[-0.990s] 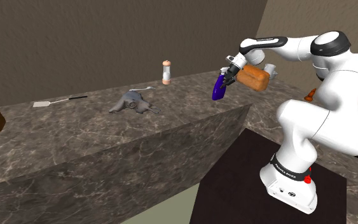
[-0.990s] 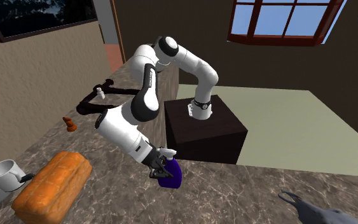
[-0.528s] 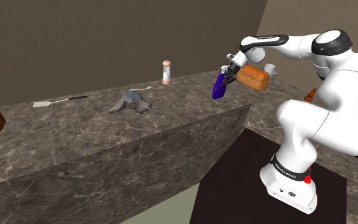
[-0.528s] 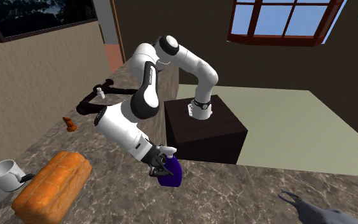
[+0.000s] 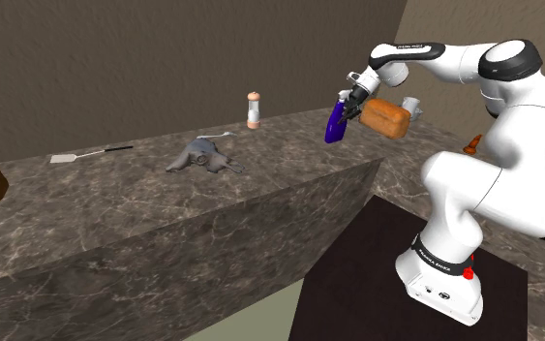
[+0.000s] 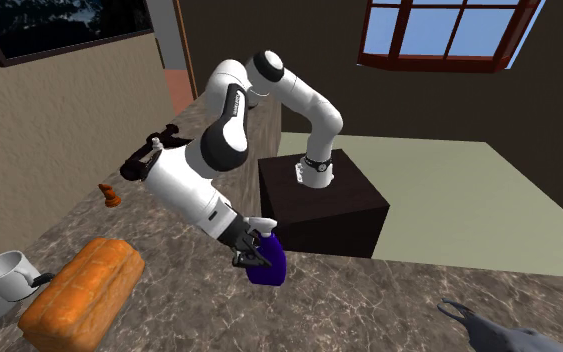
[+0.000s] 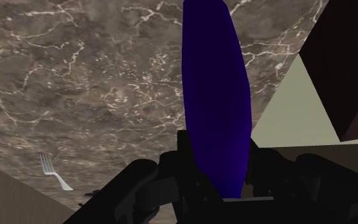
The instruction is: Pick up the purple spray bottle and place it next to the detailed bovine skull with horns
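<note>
The purple spray bottle [image 5: 335, 125] hangs in the air over the end of the marble counter [image 5: 164, 208] nearest the stand, and my gripper [image 5: 348, 107] is shut on its upper part. From across the counter, the bottle [image 6: 270, 264] hangs tilted below the gripper [image 6: 250, 249]. In the wrist view the bottle [image 7: 215, 95] stands out long between the black fingers [image 7: 186, 151], above the counter top. The grey horned skull [image 5: 202, 155] lies in the middle of the counter, well to the shoulder view's left of the bottle. Part of the skull [image 6: 504, 338] shows at the second exterior view's lower right.
A pepper grinder [image 5: 253, 109] and a spatula [image 5: 86, 153] are near the wall behind the skull. A bread loaf [image 6: 82, 292], a white mug [image 6: 3, 272] and a small orange piece [image 6: 112, 195] sit on the adjoining counter. A fork [image 7: 55, 172] lies behind the skull. The dark stand [image 6: 324, 200] stands beside the counter.
The gripper has lifted the bottle a little higher above the counter, and the forearm has swung upward. The skull and the other things have not moved.
</note>
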`<state>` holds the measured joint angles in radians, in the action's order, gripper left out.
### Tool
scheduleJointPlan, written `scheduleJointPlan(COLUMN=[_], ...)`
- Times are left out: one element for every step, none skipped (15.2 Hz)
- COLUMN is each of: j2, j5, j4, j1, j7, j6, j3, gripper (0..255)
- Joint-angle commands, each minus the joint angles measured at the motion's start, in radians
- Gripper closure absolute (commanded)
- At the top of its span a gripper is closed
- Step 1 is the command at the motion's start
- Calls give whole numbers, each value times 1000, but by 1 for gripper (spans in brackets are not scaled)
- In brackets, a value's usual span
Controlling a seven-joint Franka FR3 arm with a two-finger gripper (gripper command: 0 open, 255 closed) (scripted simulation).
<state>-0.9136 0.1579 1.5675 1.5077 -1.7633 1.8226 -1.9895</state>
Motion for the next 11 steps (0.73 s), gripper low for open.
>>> scheduleJointPlan(j2=[11,16,21,26,30,35,40,44,49,53,57], j5=[-8,-11,-15,-18,-22,-25,-28,-32,-35,-38,-41], j4=[-8,-14,-19,-24,-30,-36,-43,-49,-56,-64,-71], j1=[-3,-4,-5,-6,-7,-8,-9,-9,-9,-9,-9], j7=[6,9,12,15,17,20,23,26,29,32,36], j6=[-16,-25,-33,-42,-51,-60,-69,-78,-87,-96,-106], j3=[10,15,19,24,28,33,37,41,45,49,53], gripper=[255,255,255,255,255,255,255,255,255,255,255])
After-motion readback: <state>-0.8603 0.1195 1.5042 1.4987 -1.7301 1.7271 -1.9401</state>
